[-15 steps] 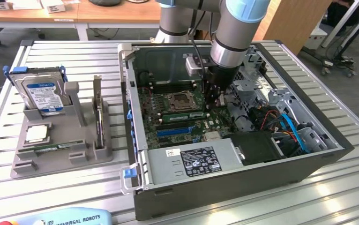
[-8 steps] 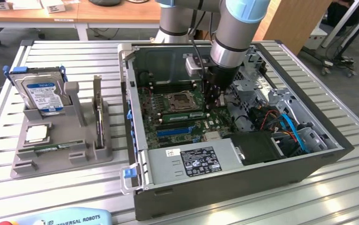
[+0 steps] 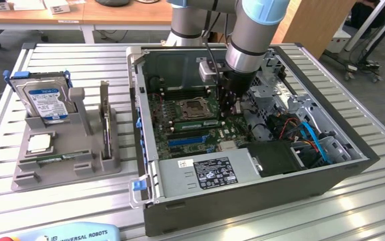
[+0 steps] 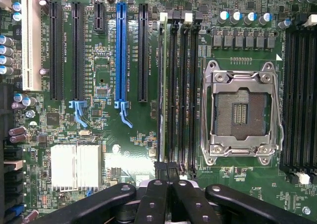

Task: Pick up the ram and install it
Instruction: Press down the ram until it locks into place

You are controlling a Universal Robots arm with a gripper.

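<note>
The ram is a thin green stick seen edge-on. It stands in the memory slot furthest from the CPU socket, on the blue-slot side. In the exterior view the ram lies just below the socket inside the open computer case. My gripper reaches down into the case at the ram's end. Its black fingertips are shut together right at that end of the stick, with nothing seen between them. I cannot tell whether they touch the stick.
A grey rack on the exterior view's left holds a silver hard drive with a blue label, another green stick, a chip and an upright card. Cables and a drive cage crowd the case on the exterior view's right.
</note>
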